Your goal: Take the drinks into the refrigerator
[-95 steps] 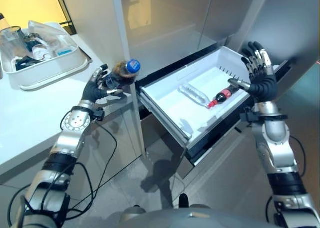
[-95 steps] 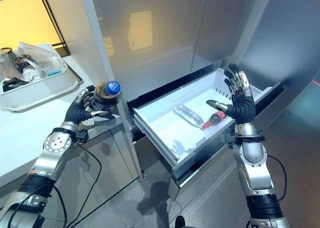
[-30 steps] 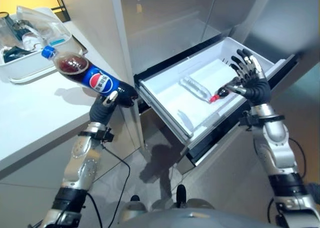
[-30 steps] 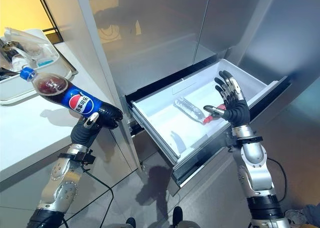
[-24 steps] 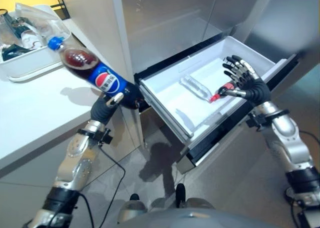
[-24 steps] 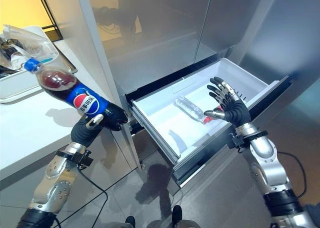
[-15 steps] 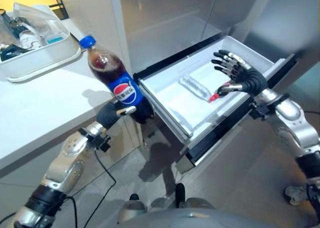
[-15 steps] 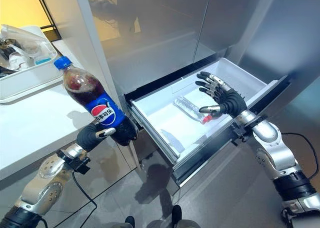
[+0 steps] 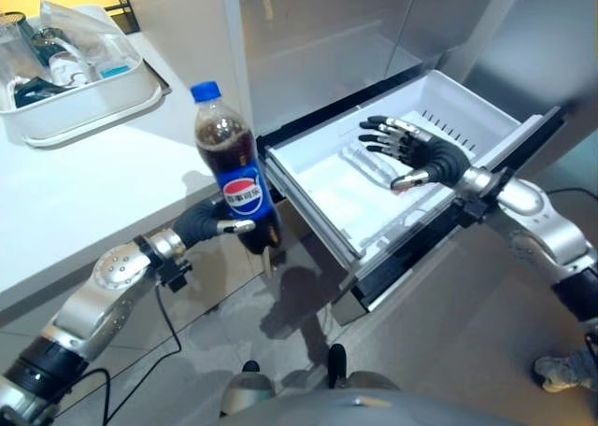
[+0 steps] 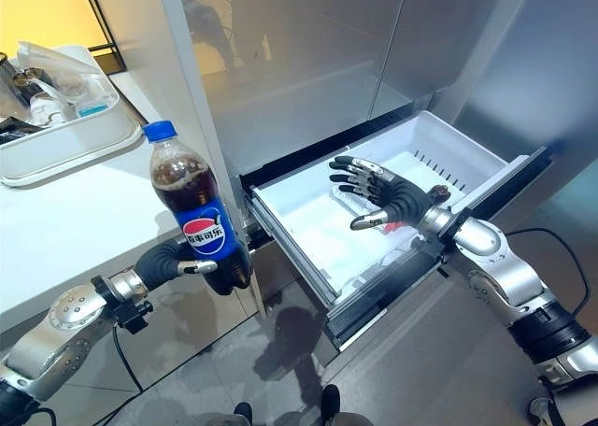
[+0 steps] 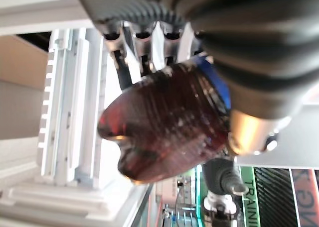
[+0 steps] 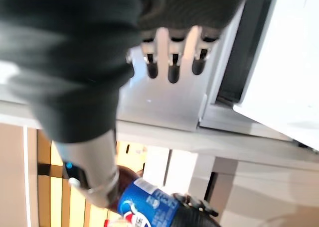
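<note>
My left hand (image 9: 207,226) is shut on the lower part of a large cola bottle (image 9: 234,174) with a blue cap and blue label. It holds the bottle upright, just left of the open white refrigerator drawer (image 9: 318,216). In the left wrist view the bottle's dark base (image 11: 164,122) sits under my curled fingers (image 11: 144,43). My right hand (image 10: 397,197) hovers open, fingers spread, over the middle of the drawer. A clear water bottle (image 9: 366,160) lies in the drawer, partly hidden beneath that hand. The right wrist view shows my straight fingers (image 12: 172,62) and the cola bottle (image 12: 149,204) beyond.
A white counter (image 9: 93,192) runs along the left, carrying a white tray (image 9: 89,108) of clear containers at its back. Steel refrigerator doors (image 9: 318,34) rise behind the drawer. The drawer's front panel (image 9: 523,141) juts out to the right.
My left hand has tipped the cola bottle upright and brought it lower, toward the drawer. My right hand has swung left over the drawer.
</note>
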You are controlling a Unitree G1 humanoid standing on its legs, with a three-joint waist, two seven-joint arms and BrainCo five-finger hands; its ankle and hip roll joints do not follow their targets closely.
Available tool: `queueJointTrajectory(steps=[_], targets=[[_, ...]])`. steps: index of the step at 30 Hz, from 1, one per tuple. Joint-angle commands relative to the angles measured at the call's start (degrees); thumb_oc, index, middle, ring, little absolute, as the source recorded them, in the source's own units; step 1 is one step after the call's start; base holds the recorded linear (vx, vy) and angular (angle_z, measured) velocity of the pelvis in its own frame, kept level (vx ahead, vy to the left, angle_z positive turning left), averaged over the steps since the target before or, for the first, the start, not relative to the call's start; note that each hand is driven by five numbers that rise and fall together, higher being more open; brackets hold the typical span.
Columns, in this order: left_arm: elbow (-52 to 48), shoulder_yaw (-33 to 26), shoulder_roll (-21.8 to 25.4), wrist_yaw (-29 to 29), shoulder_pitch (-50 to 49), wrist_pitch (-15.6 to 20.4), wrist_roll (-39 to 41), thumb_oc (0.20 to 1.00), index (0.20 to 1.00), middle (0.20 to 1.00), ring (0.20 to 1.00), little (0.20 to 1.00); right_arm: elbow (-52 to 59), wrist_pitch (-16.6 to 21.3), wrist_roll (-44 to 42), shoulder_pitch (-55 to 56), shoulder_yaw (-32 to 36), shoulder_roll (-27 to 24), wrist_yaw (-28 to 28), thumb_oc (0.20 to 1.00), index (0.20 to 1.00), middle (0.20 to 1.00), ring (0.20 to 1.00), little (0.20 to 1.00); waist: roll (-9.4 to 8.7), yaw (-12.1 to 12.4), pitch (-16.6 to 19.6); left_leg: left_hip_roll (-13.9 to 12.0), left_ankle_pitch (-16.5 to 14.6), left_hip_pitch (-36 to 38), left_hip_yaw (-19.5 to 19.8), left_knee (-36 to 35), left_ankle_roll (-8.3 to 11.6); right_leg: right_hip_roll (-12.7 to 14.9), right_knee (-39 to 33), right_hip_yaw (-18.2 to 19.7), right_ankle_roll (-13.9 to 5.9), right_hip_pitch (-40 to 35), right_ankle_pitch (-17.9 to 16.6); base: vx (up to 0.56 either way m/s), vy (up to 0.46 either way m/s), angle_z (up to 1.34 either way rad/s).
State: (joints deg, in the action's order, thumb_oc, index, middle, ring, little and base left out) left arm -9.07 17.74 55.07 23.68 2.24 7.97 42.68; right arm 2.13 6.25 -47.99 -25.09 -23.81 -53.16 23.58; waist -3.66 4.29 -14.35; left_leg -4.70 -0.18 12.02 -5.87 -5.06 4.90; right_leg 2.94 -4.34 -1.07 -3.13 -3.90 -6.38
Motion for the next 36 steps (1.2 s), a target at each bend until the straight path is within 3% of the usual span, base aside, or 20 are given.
queueJointTrajectory(steps=[1, 9, 22, 36], targets=[[-6.77, 2.63, 0.35, 0.84, 9.53, 5.11, 1.52, 0.200, 0.200, 0.200, 0.200, 0.200, 0.56, 1.35, -3.80, -7.76, -4.16, 0.53, 0.21, 1.000, 1.000, 1.000, 1.000, 1.000, 0.74, 1.66, 2.51, 0.12, -2.79, -0.76, 2.67, 0.06, -1.37, 6.23, 9.90, -4.81, -6.34, 1.61, 4.43, 0.00, 0.000, 0.00], [-6.36, 8.82, 0.53, 0.78, 14.51, 4.76, 0.71, 0.200, 0.200, 0.200, 0.200, 0.200, -1.40, 0.35, -5.72, -14.75, -10.67, 9.07, -0.70, 1.000, 1.000, 1.000, 1.000, 1.000, 0.85, 2.35, 2.40, 0.26, -2.87, -0.77, 2.36, 0.06, -1.51, 6.20, 9.61, -4.43, -6.31, 1.56, 4.37, 0.00, 0.000, 0.00], [-5.64, 12.74, -1.29, 0.33, 17.47, 3.81, 0.17, 0.200, 0.200, 0.200, 0.200, 0.200, -4.10, -1.67, -7.55, -18.68, -16.10, 19.88, -1.16, 1.000, 1.000, 1.000, 1.000, 1.000, 0.75, 3.09, 2.27, 0.26, -3.06, -0.52, 2.36, 0.06, -1.71, 6.12, 9.37, -4.13, -6.11, 1.25, 4.47, 0.00, 0.000, 0.00], [-4.14, 13.80, -1.49, 0.29, 18.83, 4.53, -1.56, 0.200, 0.200, 0.200, 0.200, 0.200, -1.34, -5.98, -12.53, -19.81, -20.64, 20.14, 2.73, 1.000, 1.000, 1.000, 1.000, 1.000, 0.25, 3.54, 2.11, 0.32, -3.04, -0.62, 2.47, 0.06, -1.88, 6.23, 9.27, -4.13, -6.13, 1.31, 4.47, 0.00, 0.000, 0.00]])
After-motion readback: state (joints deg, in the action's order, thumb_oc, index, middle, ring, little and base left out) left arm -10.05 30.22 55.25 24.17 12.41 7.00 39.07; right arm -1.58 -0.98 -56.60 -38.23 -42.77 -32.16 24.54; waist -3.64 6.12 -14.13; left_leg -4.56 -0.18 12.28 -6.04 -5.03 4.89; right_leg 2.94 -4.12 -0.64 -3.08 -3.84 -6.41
